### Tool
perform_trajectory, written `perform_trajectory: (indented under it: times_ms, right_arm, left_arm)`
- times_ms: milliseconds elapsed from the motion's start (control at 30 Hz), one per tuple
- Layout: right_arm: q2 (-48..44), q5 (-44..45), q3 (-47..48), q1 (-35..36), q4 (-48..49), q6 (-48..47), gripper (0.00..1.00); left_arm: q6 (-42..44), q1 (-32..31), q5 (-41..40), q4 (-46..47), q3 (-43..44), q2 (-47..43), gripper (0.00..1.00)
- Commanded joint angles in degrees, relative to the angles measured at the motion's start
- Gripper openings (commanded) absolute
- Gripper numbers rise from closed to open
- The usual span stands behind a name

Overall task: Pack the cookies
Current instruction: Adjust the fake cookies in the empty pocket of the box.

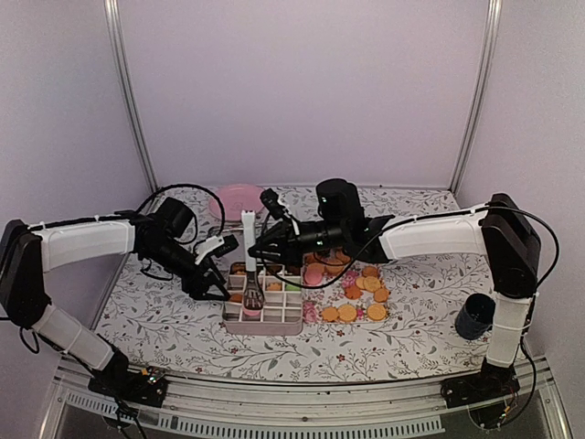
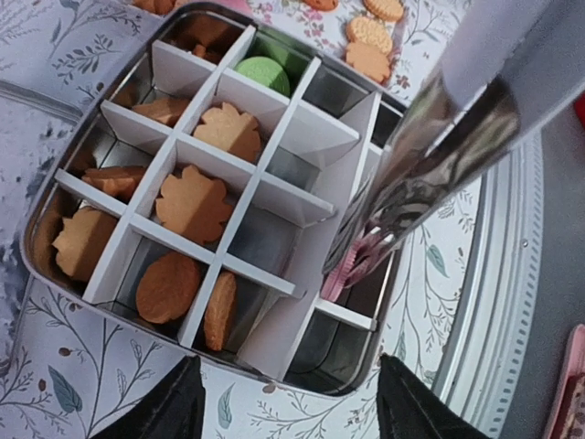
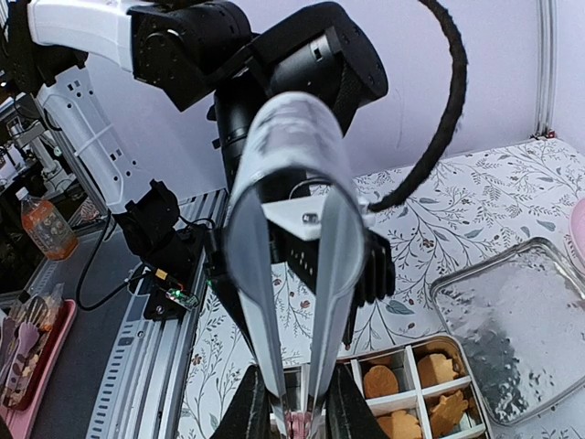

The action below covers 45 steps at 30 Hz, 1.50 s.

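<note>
Nearest the arm bases, the shallow rectangular metal tin with white dividers [image 1: 265,329] sits on the flower-printed tablecloth [image 1: 155,320]. The left gripper [image 2: 291,370] hangs just off the tin's left side. Its two black fingers [image 2: 174,407] are spread apart and hold nothing, with the tin's rim lying just ahead of the gap between them.

Golden-orange biscuits [image 2: 192,203], some leaf-shaped and some round, already fill several cells, and one round green biscuit [image 2: 260,71] lies in a cell further in.

The long tongs with a white handle and shiny metal blades [image 1: 249,240] stand in the tin, their long axis close to upright and their tips down. The right gripper [image 3: 300,402] is clamped around the handle. A small pink cookie [image 2: 352,265] is pinched between the blade tips, straight below that gripper. In the overhead view it sits in a cell of the tin's near row; whether it touches the floor of the cell I cannot tell. I judge that the coming move depends on this vertical line: the blades need only part for the cookie to stay in its cell.

Beyond and to the right of the tin, loose golden-orange and pink cookies [image 1: 364,288] lie on the cloth, nearer the right arm. Furthest back stands a round pink plate [image 1: 239,197].
</note>
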Motion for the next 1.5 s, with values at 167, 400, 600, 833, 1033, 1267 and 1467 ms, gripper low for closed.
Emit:
perform_trajectory:
  times_ms: [167,400,600,833,1033,1267,1467]
  right_arm:
    - [-2.0,-0.7,-2.9,-0.2,3.5,3.5,0.13]
    - [-2.3,-1.0,-3.9,-0.3,4.9,4.8,0.13]
    - [-2.8,-1.0,-4.5,-0.2,5.4,5.1,0.13]
    - [-4.0,-0.8,-5.5,-0.2,6.6,5.8,0.14]
    - [-6.1,-0.2,-9.0,-0.2,10.4,8.0,0.15]
    - [-7.5,1.4,-12.8,-0.2,15.1,10.8,0.15]
    - [-7.7,1.9,-13.1,-0.2,16.7,11.7,0.15]
  left_arm:
    - [1.5,-5.2,-12.4,10.4,-4.5,-1.1,0.61]
    - [0.8,-6.4,-16.6,13.4,-7.1,-0.9,0.58]
    - [2.4,-7.5,-20.5,14.6,-8.6,-0.6,0.57]
    - [3.1,-7.8,-21.5,14.2,-8.4,0.4,0.57]
    - [3.5,-8.5,-21.9,13.4,-9.3,0.2,0.57]
    - [5.1,-9.7,-23.1,11.8,-10.2,-0.3,0.57]
    - [5.1,-10.2,-23.7,11.5,-10.7,-0.1,0.57]
